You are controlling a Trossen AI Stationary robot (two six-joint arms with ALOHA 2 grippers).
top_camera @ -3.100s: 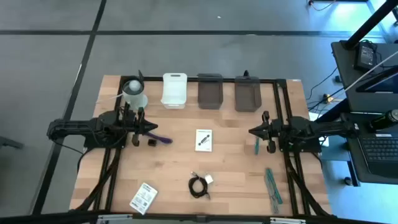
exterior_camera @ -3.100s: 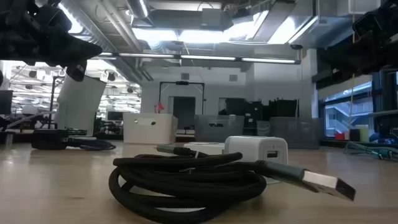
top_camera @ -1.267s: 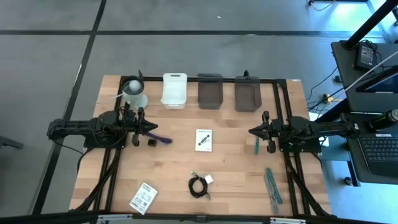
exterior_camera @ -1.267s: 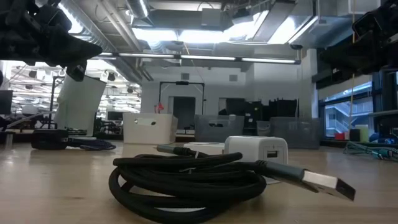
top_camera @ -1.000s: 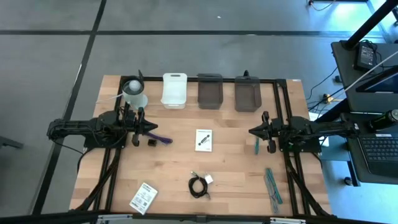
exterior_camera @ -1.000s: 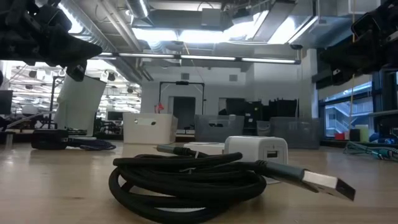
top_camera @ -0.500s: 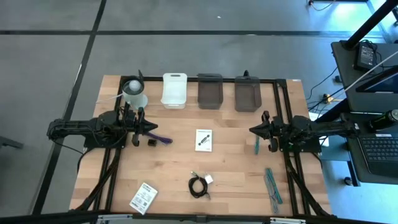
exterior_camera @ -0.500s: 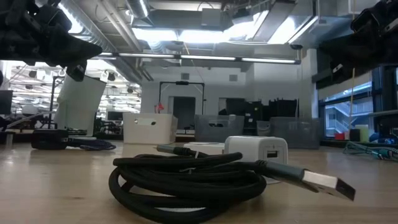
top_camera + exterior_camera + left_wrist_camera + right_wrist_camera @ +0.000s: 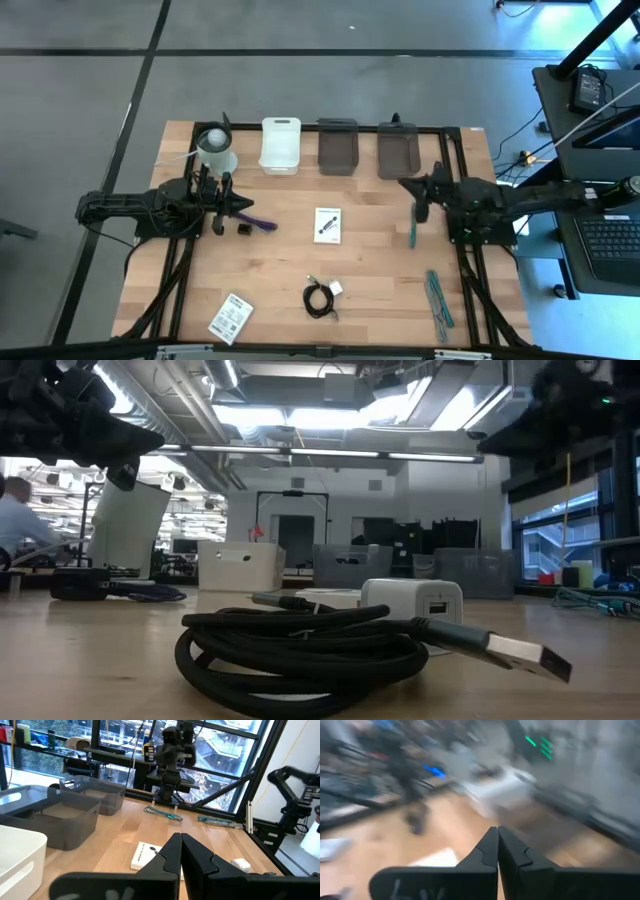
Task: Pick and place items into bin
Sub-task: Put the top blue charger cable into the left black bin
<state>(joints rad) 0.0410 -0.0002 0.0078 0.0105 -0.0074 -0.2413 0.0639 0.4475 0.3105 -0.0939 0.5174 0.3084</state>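
My left gripper (image 9: pixel 246 208) (image 9: pixel 180 840) is shut and hovers at the table's left, just above the purple-handled tool (image 9: pixel 263 225) and the small black cube (image 9: pixel 243 230). My right gripper (image 9: pixel 404 184) (image 9: pixel 497 831) is shut and sits at the right side, near the far grey bin, with a teal strip (image 9: pixel 413 233) lying under the arm. A white card (image 9: pixel 327 224) lies flat mid-table. The black coiled cable (image 9: pixel 319 299) (image 9: pixel 300 645) with its white plug (image 9: pixel 337 288) rests near the near edge. A white packet (image 9: pixel 230 318) and more teal strips (image 9: pixel 439 298) lie flat by that edge.
A white bin (image 9: pixel 281 145) and two grey bins (image 9: pixel 338 147) (image 9: pixel 399 150) line the far edge. The white cup with a ball (image 9: pixel 215 148) stands at the far left. Black frame rails (image 9: pixel 452 150) run along the table's sides. A person shows far off in the low view.
My right arm has swung its gripper toward the table's far edge and turned it toward the far left, staying shut; in the low view it has risen. The left arm and all the items have kept still.
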